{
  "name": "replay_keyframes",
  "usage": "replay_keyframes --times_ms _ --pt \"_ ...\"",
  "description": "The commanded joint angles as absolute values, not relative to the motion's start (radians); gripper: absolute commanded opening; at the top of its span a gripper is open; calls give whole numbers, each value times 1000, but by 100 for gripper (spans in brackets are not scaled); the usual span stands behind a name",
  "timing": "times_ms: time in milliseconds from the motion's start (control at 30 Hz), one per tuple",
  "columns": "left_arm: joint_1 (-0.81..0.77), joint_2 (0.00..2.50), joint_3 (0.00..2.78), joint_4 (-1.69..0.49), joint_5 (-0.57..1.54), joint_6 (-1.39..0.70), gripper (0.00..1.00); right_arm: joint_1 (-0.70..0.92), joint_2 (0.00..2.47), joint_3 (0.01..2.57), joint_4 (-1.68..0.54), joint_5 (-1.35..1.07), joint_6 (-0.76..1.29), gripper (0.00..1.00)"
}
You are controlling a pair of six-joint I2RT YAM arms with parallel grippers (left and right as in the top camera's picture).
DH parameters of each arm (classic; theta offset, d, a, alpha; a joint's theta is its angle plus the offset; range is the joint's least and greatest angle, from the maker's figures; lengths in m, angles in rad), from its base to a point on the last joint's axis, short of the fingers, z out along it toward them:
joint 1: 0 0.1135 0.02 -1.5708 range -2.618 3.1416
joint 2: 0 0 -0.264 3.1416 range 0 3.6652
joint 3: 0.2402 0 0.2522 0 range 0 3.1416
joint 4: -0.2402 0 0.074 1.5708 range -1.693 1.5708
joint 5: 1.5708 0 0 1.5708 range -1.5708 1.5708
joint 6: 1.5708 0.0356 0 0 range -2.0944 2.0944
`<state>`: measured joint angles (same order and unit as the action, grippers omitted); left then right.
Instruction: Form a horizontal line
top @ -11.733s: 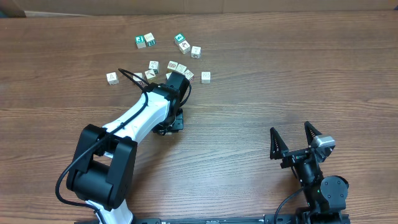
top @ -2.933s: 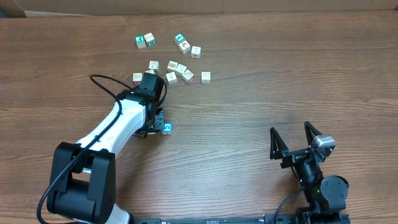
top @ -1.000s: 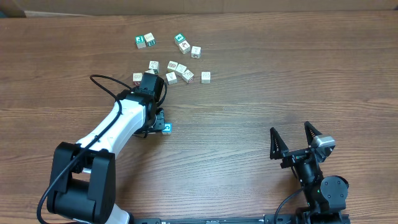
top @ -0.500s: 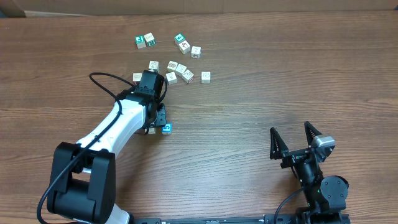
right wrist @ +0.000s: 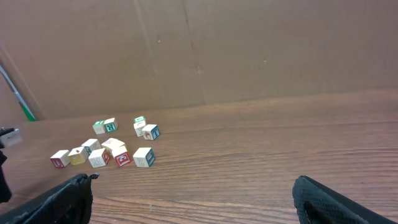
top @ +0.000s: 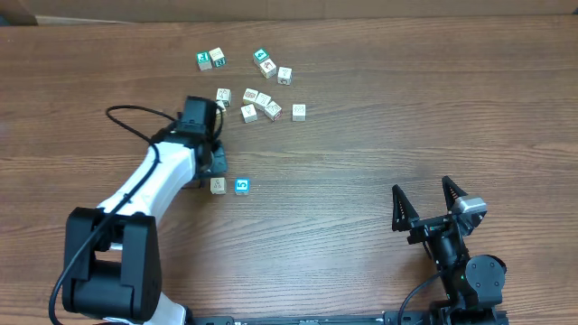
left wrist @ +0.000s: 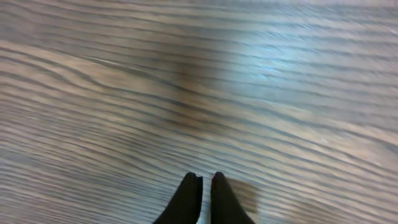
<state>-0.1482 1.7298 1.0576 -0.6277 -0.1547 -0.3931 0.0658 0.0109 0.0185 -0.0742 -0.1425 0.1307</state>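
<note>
Cubes of the task sit side by side on the surface (top: 361,135): a pale cube (top: 218,185) with a faint print and a blue cube (top: 241,186) showing a white "5". They are level with each other, with a small gap between them. The pale cube lies just beside the tips of your left fingers (left wrist: 196,185) without touching them. The blue cube is on the far side of the pale one from those fingers, toward your right fingers (top: 398,208) but well apart from them.

Your left fingers are pressed together and hold nothing. In the left wrist view their dark tips meet over bare, blurred wood grain.

Your right fingers are spread wide and empty, pointing up the surface away from their arm's base. In the right wrist view they show only as dark shapes at the two bottom corners, with the scattered blocks far ahead of them.

On the side of your left fingers away from the pair, a bunch of whitish cubes (top: 250,95) lies close together, some touching, one partly hidden by the arm. Farther from the fingers, past that bunch, are the green-faced cubes (top: 204,60), with a few whitish ones next to them.
</note>
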Motion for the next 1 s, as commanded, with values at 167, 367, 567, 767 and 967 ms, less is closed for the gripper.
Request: replay_keyframes --times_ms 167,367,567,767,967 --pt "-110 1719 1050 -623 -77 -369 4 61 3 8 -70 -143 133 100" --pt "-113 1753 1050 -640 -25 -370 4 61 3 8 -70 -143 133 100" --pt "-113 1765 1050 -683 -10 -370 4 61 3 8 -70 -143 133 100" --pt "-113 1765 1050 -708 73 -357 4 61 3 8 -70 -143 133 100" --pt "-113 1765 1050 -722 79 -353 4 61 3 8 -70 -143 133 100"
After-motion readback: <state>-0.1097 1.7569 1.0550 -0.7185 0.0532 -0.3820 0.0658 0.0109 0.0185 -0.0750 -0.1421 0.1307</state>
